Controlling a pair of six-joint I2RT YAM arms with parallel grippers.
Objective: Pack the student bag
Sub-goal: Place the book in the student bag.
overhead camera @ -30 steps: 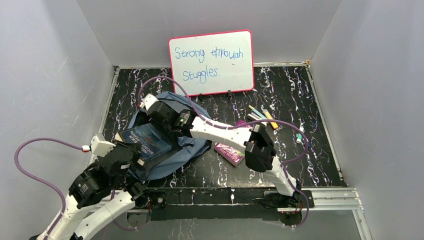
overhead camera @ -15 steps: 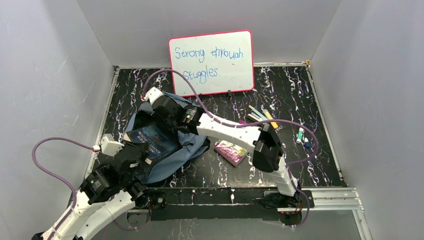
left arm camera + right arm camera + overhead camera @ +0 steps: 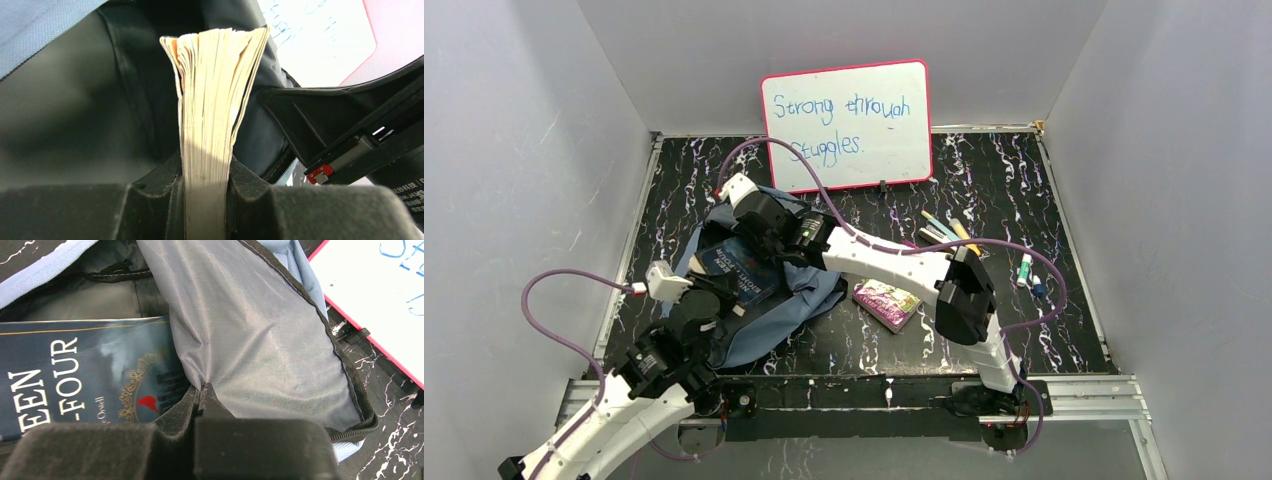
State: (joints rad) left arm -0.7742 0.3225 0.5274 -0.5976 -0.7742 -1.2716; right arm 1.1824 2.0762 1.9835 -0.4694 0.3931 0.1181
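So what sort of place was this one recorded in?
Probably a lab robot test cell: plain grey walls box in a black marbled table, with a metal rail along its near edge and a propped whiteboard behind.

book (image 3: 75, 375) title cut off by frame edge, its corner hidden under student bag (image 3: 260, 340) flap

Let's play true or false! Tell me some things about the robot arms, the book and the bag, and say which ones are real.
1. The left gripper pinches the book by its pages. True.
2. The right gripper is open and empty. False: it is shut on the fabric of the student bag.
3. The whiteboard is packed inside the bag. False: it stands at the back of the table.
4. A pink packet lies on the table, outside the bag. True.
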